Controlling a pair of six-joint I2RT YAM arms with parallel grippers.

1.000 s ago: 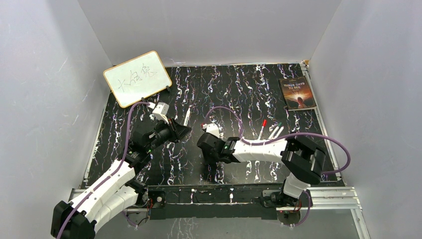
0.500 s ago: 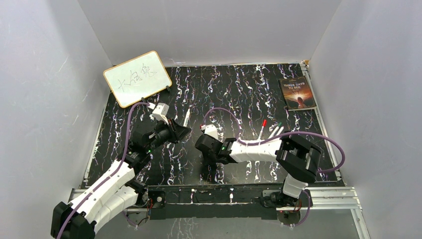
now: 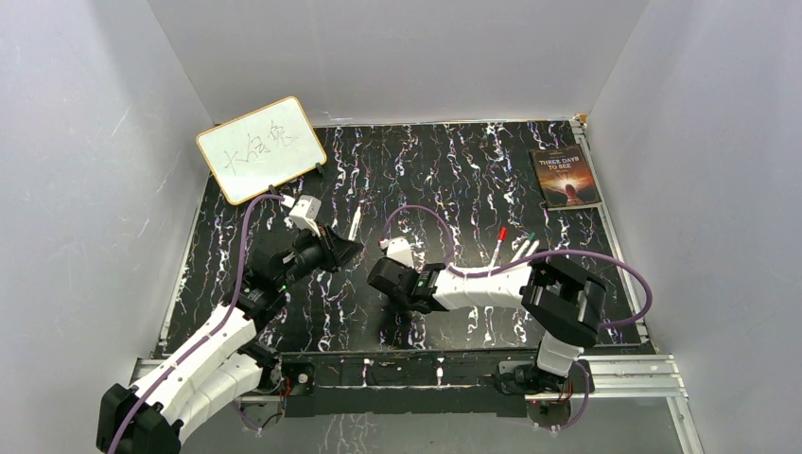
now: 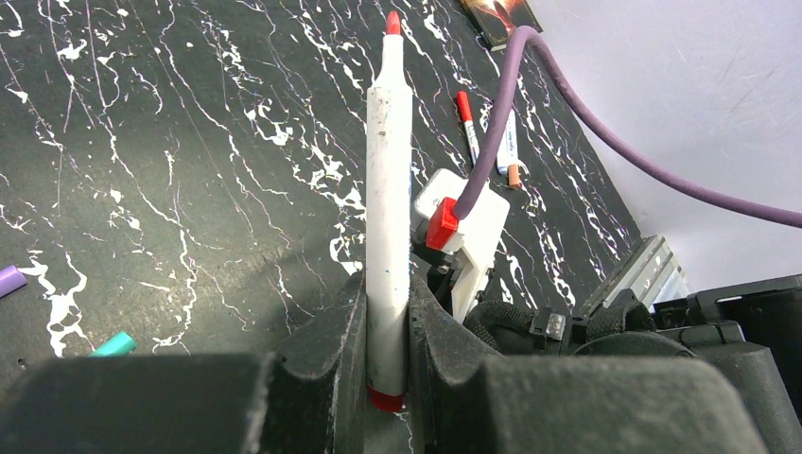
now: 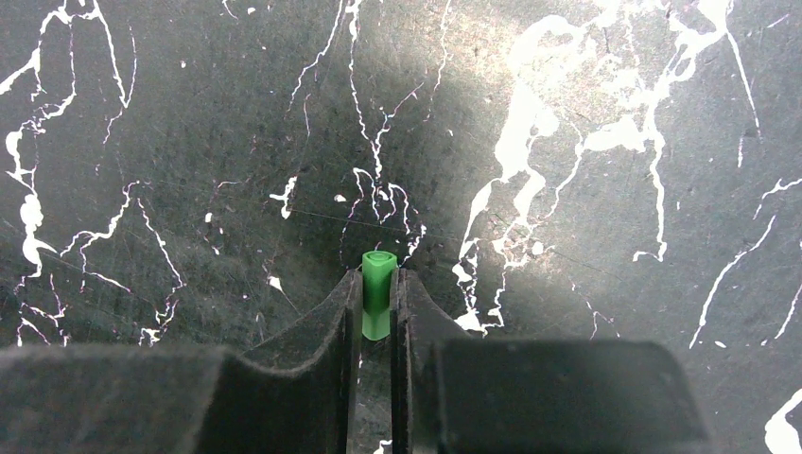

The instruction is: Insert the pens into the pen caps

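Table (image 3: pixel 454 170): black, white-veined.
Walls (image 3: pixel 397 57): plain white.
Book (image 3: pixel 566 177): "THREE DAYS TO SEE", far right.
Whiteboard (image 3: pixel 261 148): handwritten characters.
Left gripper (image 4: pixel 386 293): clamps red-tipped pen (image 4: pixel 389 189).
Right gripper (image 5: pixel 376 293): pinches green cap (image 5: pixel 378 270).
Spare pens (image 3: pixel 515 248): on table, right.

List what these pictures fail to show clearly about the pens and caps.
- Green cap: top view, hidden under the right end effector; only the right wrist view shows it.
- Purple cap: left wrist view, cut off by the left edge.
- Teal cap: left wrist view, partly behind the left end effector.
- Loose pens: top view, too small to count.
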